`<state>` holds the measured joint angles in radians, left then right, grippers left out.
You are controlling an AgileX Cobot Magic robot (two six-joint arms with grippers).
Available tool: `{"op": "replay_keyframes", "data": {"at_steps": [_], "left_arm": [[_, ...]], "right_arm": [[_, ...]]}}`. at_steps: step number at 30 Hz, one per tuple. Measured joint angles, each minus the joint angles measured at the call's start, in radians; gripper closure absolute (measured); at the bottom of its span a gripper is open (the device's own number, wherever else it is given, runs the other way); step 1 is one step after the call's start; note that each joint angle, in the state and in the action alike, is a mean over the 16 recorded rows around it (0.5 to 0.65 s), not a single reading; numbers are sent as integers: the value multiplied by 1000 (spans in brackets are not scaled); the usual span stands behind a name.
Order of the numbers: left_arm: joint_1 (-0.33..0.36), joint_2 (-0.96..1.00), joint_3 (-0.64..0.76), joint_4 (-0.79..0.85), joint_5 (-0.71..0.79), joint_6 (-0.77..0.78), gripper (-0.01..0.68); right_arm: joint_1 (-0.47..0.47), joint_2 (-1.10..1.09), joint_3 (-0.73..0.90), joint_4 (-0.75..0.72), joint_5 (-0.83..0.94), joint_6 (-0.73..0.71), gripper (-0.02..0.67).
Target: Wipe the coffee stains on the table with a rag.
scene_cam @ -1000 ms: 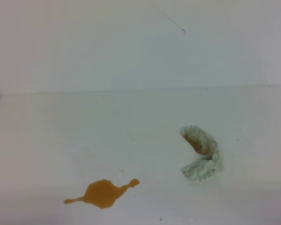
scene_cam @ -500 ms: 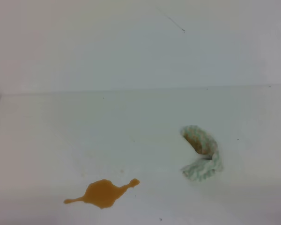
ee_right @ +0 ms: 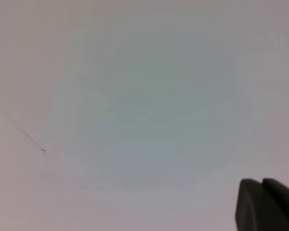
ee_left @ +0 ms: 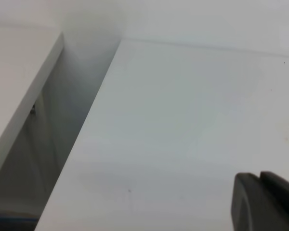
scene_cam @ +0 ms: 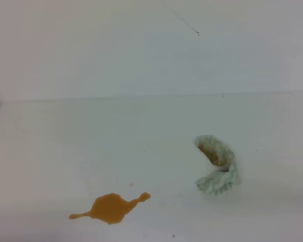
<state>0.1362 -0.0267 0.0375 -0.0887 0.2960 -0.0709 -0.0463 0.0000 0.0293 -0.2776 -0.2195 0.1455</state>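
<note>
Stains: orange-brown puddle at the near edge of the table, left of centre, thin tails running out both ends, untouched.
Rag: crumpled, pale green-white with a brown patch on its upper fold, lying further back and to the right, well apart from the stains.
Left claw: only a dark fingertip pair showing at the bottom right corner of its own camera view, hanging above bare table near the table's left edge; tips look side by side, but I cannot tell whether it is spread or pressed together.
Right claw: dark tips in the bottom right corner of its view, pressed together, holding nothing, pointed at the wall.
Arms: neither one reaches into the high view.
Wall: plain white at the back, one thin dark streak high up.
</note>
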Motion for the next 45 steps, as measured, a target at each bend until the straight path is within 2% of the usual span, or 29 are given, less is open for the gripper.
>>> {"op": "replay_keyframes", "data": {"at_steps": [9,15,29,38,45], "left_arm": [[0,0,0,0,0,0,672],[0,0,0,0,0,0,672],[0,0,0,0,0,0,672],[0,0,0,0,0,0,672],[0,0,-2,0,1,0,672]], "right_arm": [[0,0,-31,-1,-177,13,652],[0,18,-150,-2,-195,19,652],[0,352,-581,-16,158,8,652],[7,550,-664,-36,229,60,652],[66,724,-718,-35,307,123,651]]}}
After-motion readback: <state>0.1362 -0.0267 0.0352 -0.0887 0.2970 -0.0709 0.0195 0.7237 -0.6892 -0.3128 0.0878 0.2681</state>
